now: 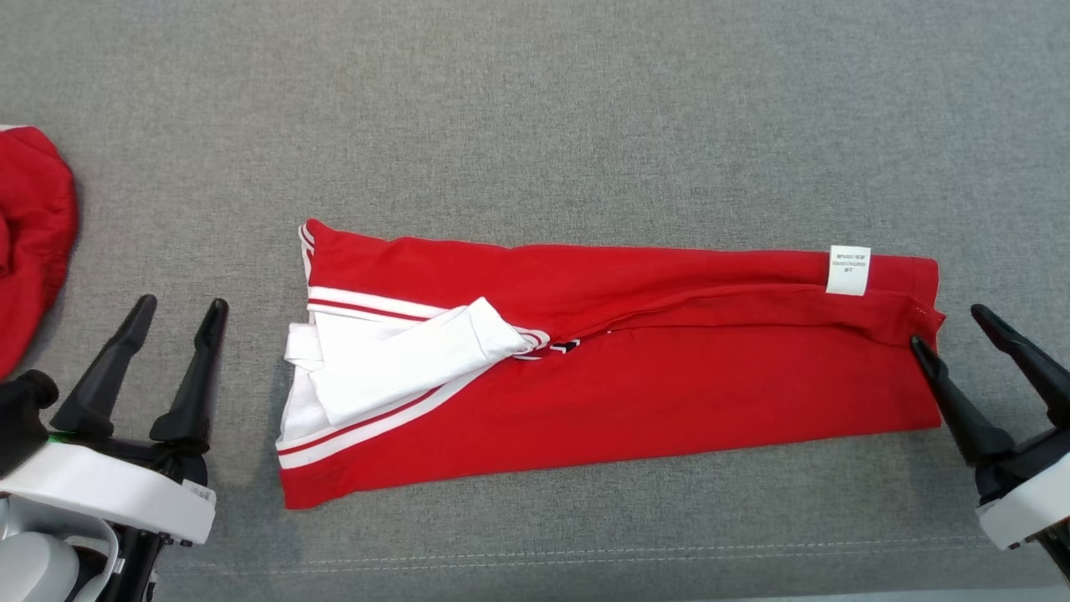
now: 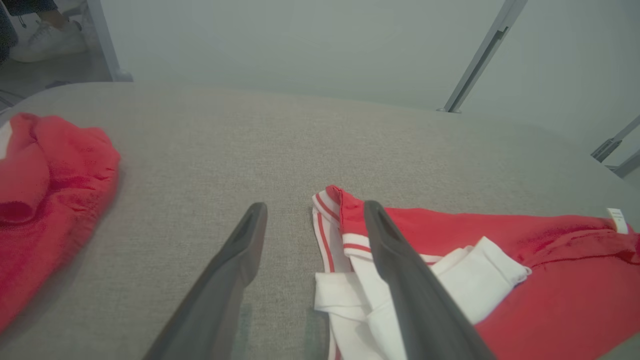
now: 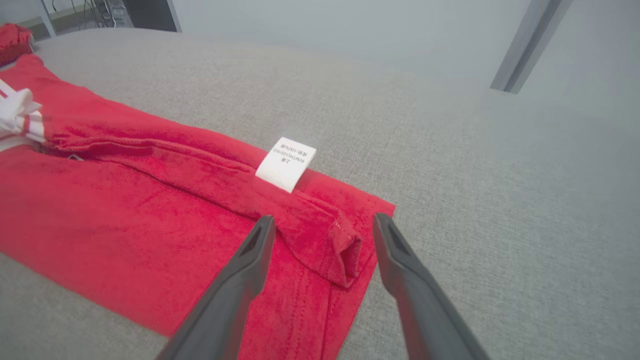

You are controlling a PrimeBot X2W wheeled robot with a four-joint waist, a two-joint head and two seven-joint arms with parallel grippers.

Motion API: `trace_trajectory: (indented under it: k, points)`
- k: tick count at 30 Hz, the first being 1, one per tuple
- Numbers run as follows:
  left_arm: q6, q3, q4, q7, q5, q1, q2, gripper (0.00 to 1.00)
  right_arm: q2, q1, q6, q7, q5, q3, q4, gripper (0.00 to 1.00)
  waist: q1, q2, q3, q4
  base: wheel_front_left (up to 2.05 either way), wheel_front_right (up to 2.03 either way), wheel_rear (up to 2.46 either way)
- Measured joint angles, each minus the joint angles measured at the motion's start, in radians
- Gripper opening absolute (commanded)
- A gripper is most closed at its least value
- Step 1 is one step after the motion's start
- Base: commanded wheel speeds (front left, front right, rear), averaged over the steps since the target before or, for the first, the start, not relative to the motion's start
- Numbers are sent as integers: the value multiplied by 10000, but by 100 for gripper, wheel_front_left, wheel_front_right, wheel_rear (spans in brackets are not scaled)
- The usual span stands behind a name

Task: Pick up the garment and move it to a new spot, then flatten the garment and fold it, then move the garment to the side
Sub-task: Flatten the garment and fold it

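My left claw (image 1: 184,303) stands spread and empty, just beside the white-trimmed end of the garment (image 1: 669,393). My right claw (image 1: 946,326) is equally spread and holds nothing, its fingers either side of the hem corner; contact cannot be confirmed. The garment lies mid-surface as a long red band, a long edge folded over, care label (image 1: 848,269) uppermost. Judgement: a claw at each end suits a crosswise fold next. Around it is the grey padded surface (image 1: 535,125) — a second red garment (image 1: 29,226) sits well apart at my left.
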Motion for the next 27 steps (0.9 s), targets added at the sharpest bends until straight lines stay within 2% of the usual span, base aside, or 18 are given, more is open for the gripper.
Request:
trace_trajectory:
  k: [2, 6, 12, 16, 18, 24, 27]
  points:
    - [460, 665, -102, -2, 616, 290, -345, 100, 410, 331, 0, 0, 90, -859, -77, 100, 0, 0, -186, 11, 0, 0, 0]
    - [1043, 1402, -247, -2, 1599, 750, -911, 100, 1319, 560, -2, -2, -184, -2219, -213, 100, 0, 0, -533, 9, 0, 0, 0]
    - [1492, 2111, -159, -2, 2738, 1131, -1720, 100, 2380, 644, 0, 0, -876, -2798, 2, 100, 0, 0, -1029, -49, 0, 0, 0]
    - [1452, 2311, 132, -4, 3325, 1449, -2291, 100, 2926, 703, -2, 10, -1151, -2972, 255, 100, 0, 0, -1376, -87, 0, 0, 0]
    - [1298, 2401, 336, -6, 3509, 1719, -2583, 100, 3162, 758, -2, 19, -1269, -3024, 405, 100, 0, 0, -1556, -106, 0, 0, 0]
    - [786, 2740, 882, -13, 3825, 2439, -3415, 100, 3448, 1335, 0, 128, -1340, -3041, 725, 100, 0, 0, -2086, -165, 0, 0, 0]
    - [616, 2828, 1035, -13, 3977, 2585, -3538, 100, 3465, 1514, -2, 130, -1336, -3055, 757, 100, 0, 0, -2244, -174, 0, 0, 0]
